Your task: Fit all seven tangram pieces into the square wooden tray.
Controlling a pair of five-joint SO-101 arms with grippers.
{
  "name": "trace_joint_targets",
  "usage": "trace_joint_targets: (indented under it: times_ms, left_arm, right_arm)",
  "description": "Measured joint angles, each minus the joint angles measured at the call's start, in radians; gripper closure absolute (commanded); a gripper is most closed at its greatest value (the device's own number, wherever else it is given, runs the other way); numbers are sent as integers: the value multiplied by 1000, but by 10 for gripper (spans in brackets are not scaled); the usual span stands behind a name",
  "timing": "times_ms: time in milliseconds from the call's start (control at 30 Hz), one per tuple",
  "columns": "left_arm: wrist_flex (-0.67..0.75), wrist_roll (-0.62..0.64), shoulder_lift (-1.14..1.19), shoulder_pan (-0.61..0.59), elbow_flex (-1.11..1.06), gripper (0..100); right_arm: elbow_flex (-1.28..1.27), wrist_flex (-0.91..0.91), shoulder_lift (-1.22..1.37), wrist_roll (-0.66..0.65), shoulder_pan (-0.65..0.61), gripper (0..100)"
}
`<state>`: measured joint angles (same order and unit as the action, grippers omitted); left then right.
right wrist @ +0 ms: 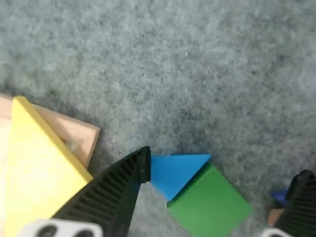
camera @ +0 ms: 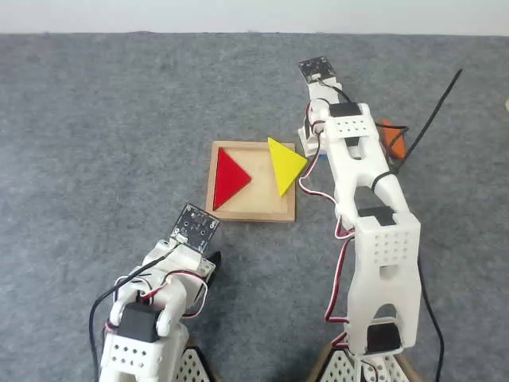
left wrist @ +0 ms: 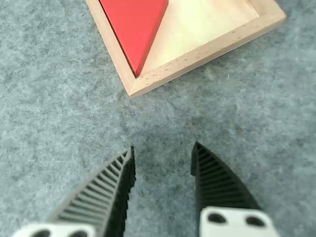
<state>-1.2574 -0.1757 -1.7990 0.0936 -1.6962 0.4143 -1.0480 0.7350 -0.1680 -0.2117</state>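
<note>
The square wooden tray [camera: 280,212] lies mid-table with a red triangle [camera: 229,177] flat in its left half. A yellow triangle [camera: 285,165] rests tilted across the tray's right rim, partly outside it. In the right wrist view the yellow triangle [right wrist: 34,168] sits over the tray corner [right wrist: 74,133]. There my right gripper [right wrist: 224,163] stands wide open above a blue triangle [right wrist: 175,168] and a green square [right wrist: 210,205] on the carpet. My left gripper [left wrist: 163,150] is open and empty over bare carpet, just short of the tray's near corner [left wrist: 133,91] and the red triangle [left wrist: 133,24].
An orange piece [camera: 394,142] lies on the carpet to the right of the right arm [camera: 358,159]. The left arm [camera: 171,278] sits near the front edge. Grey carpet covers the table, with open room to the left and behind the tray.
</note>
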Motion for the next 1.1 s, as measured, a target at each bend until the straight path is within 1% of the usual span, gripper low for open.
trace_joint_targets:
  times_ms: [467,633,800,900,1100]
  left_arm:
    - [0,0,0,0,0,817]
    - [0,0,0,0,0,817]
    - [0,0,0,0,0,817]
    - [0,0,0,0,0,817]
    - [0,0,0,0,0,817]
  right_arm:
    - [52,-71,5,0,-11,556]
    - [95,-81,6,28,-14,556]
    - [98,-81,6,41,-44,556]
    - [121,-81,6,107,-54,556]
    - [149,-81,21,321,-57,556]
